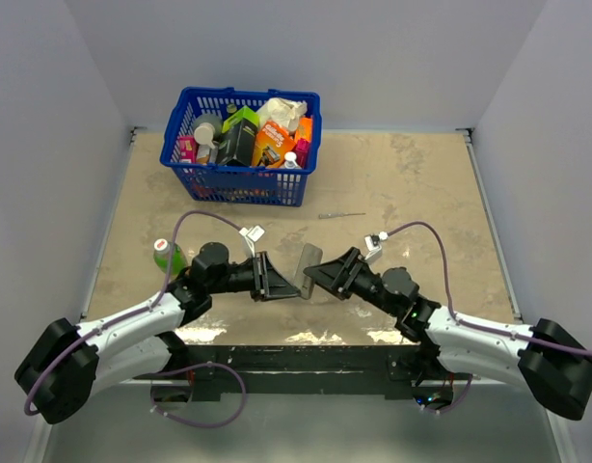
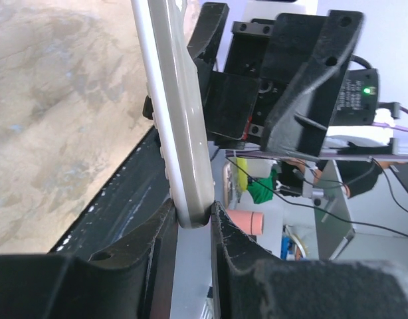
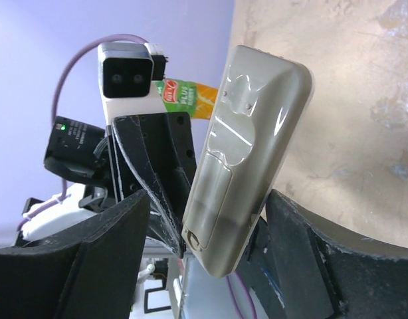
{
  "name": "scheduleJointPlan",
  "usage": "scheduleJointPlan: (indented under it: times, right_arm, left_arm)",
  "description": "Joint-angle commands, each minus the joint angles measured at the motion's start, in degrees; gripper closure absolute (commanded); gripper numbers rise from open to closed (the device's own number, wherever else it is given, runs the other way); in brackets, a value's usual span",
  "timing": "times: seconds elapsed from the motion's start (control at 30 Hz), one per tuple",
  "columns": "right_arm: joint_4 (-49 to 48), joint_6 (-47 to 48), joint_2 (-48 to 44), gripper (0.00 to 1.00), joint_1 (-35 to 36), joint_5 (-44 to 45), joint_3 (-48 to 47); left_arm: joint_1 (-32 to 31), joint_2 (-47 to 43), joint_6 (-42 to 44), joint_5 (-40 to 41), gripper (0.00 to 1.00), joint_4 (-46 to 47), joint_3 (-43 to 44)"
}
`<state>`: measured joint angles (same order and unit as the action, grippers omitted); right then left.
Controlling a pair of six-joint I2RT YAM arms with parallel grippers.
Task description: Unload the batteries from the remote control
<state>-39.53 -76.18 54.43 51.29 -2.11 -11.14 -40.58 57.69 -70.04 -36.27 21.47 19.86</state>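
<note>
I have the remote control (image 1: 309, 260) lifted off the surface (image 1: 421, 193). It sits near the middle of the near edge, between the two arms. The left fingers (image 1: 288, 285) are clenched on it. In the left wrist view the remote's near end sits edge-on, pinched between both finger tips (image 2: 224, 229). The right fingers (image 1: 317, 275) stand spread wide around the remote from the right side, released. In the right wrist view one finger (image 3: 91, 259) is clearly apart from the remote's body. The other (image 3: 323, 259) stands just beside it, and I cannot tell whether it touches.

The right wrist view gives me what the others do not: the remote's smooth grey back, with a rectangular cover panel (image 3: 214, 196) lying flush in it. The left wrist view shows only the thin side and a few button edges along it, with the right arm's black housing close behind.

Only the top view shows the wider scene. A blue basket (image 1: 233, 183) full of packets sits far left, and a thin grey tool (image 1: 341, 215) lies on the surface right of it. A green bottle (image 1: 167, 256) stands by the left arm.
</note>
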Motion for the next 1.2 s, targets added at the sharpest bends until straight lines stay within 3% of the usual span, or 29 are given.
scheduleJointPlan:
  times: [0.0, 0.23, 0.47, 0.57, 0.77, 0.93, 1.17]
  right_arm:
    - [-8.02, -0.46, -3.10, 0.29, -0.22, 4.20, 1.03]
    - [-4.07, 6.74, -4.25, 0.29, -1.19, 7.47, -1.52]
    - [-8.45, 7.45, 0.49, 0.24, -3.73, 2.83, -3.71]
    - [-16.15, 6.49, 4.09, 0.28, -3.83, 0.89, -2.85]
    - [-25.51, 4.55, 7.88, 0.51, -3.91, 0.26, -1.17]
    - [-25.86, 6.31, 7.79, 0.54, -4.00, -1.49, -1.43]
    - [-26.48, 9.12, 7.70, 0.49, -4.35, -5.62, -0.03]
  left_arm:
    - [-0.12, -1.26, -3.08, -2.58, 1.00, 7.97, -1.40]
    - [-0.12, -2.93, -3.61, -3.10, 1.00, 9.81, -1.75]
    - [-0.12, -4.69, -6.07, -3.01, 1.00, 14.38, -3.51]
    - [-0.12, -4.61, -6.34, -3.19, 1.00, 15.35, -3.95]
    - [-0.12, -5.04, -6.95, -3.28, 1.00, 16.76, -4.91]
    - [-0.12, -4.96, -7.22, -3.63, 1.00, 17.02, -5.00]
    - [-0.12, -5.92, -5.90, -4.69, 1.00, 15.09, -3.43]
